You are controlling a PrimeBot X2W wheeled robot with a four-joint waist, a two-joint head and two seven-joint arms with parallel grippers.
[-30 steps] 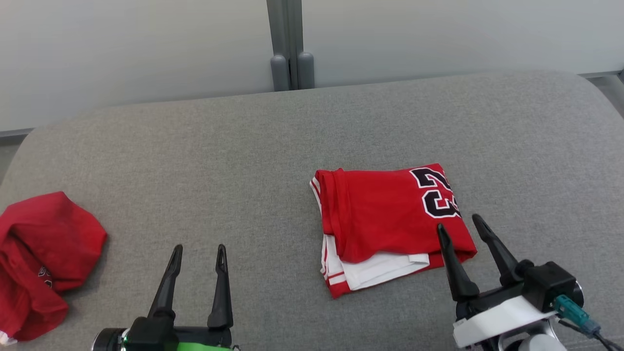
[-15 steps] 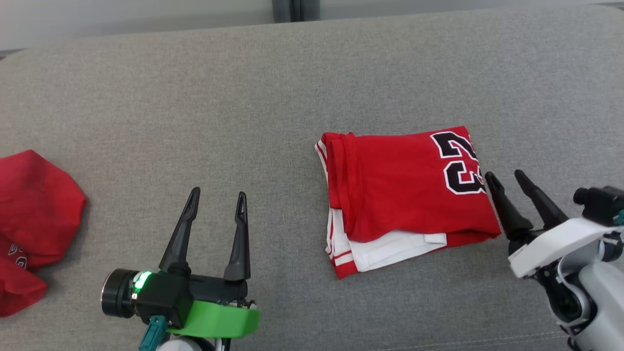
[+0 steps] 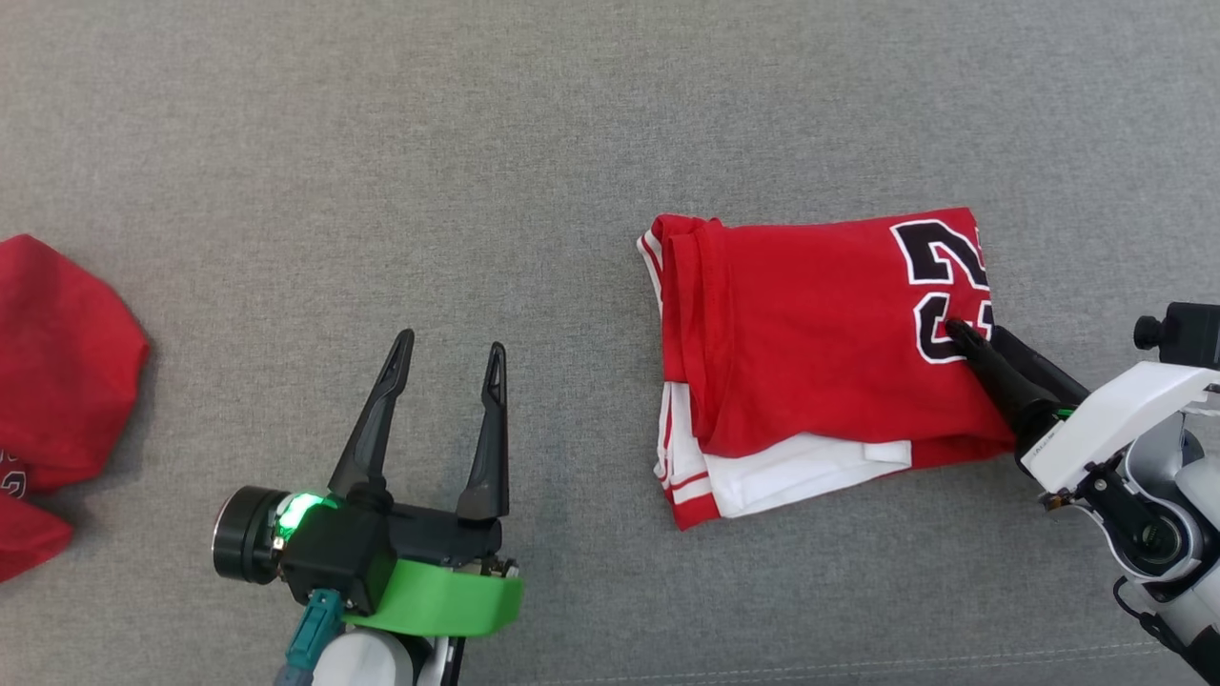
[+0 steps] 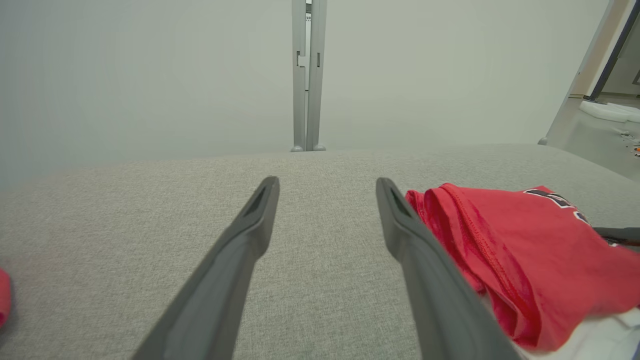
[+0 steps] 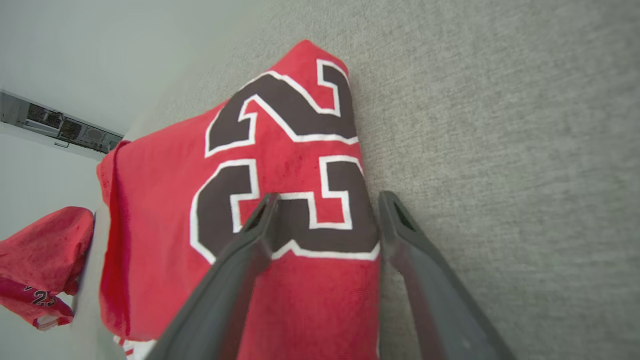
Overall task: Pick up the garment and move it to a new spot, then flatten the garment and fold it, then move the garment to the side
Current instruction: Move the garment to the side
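The garment [image 3: 810,333] is a folded red jersey with a black and white number, and white trim shows at its near edge. It lies flat on the grey cushion [image 3: 381,143]. My right gripper [image 3: 974,333] is starting to close at the jersey's right edge. In the right wrist view its fingers [image 5: 327,200] straddle that edge, one finger over the number on the garment [image 5: 165,225] and the other by the bare cushion. My left gripper [image 3: 450,343] is open over bare cushion, left of the jersey. In the left wrist view the garment [image 4: 525,260] lies just right of its empty fingers [image 4: 327,182].
A second red garment [image 3: 57,381] lies crumpled at the cushion's far left, and it is also the red heap [image 5: 40,260] in the right wrist view. A pale wall with a grey post [image 4: 309,75] stands behind the cushion.
The head camera has tilted down, so the whole picture shifted. My right gripper has swung from the jersey's near right corner onto its right edge, over the number. My left gripper stays open, and my right one is starting to close.
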